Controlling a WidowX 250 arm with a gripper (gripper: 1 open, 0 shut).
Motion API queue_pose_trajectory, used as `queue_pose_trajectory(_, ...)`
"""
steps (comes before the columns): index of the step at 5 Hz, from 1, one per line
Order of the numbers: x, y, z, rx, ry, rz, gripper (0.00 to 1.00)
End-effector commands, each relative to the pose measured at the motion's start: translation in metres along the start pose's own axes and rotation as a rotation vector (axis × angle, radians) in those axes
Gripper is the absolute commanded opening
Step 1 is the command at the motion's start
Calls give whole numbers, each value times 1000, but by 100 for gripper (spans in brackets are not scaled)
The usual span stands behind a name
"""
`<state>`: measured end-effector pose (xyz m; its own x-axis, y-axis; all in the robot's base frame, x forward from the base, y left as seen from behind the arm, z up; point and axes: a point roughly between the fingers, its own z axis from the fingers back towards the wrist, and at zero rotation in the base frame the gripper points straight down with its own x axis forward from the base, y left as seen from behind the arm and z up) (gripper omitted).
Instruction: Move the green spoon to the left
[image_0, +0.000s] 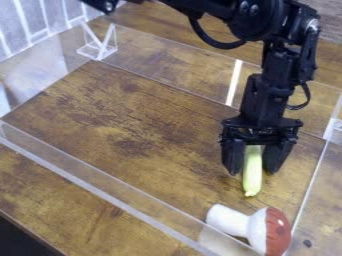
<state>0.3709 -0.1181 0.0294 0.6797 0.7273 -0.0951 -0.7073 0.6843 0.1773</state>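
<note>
Wood-grained bench (120, 120) carries the green spoon (251, 172) at its right side, handle running toward the camera, directly beneath the claw (258, 156), whose jaws stand apart astride it, pointing down.

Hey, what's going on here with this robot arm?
A black robot arm has its claw pointed down over the green spoon near the right end of the wooden table. The jaws stand open on either side of the spoon's upper end, so it is not gripped yet and lies flat on the wood. A toy mushroom lies nearer the front edge, apart from the spoon. The move to the left has not begun.
</note>
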Motion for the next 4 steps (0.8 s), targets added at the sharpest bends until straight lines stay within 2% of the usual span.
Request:
queue_pose_trajectory(1,20,3,7,-16,7,92,100)
queue_pose_trajectory(2,26,4,7,-13,30,171,100)
queue_pose_trajectory(4,16,-6,7,8,43,144,100)
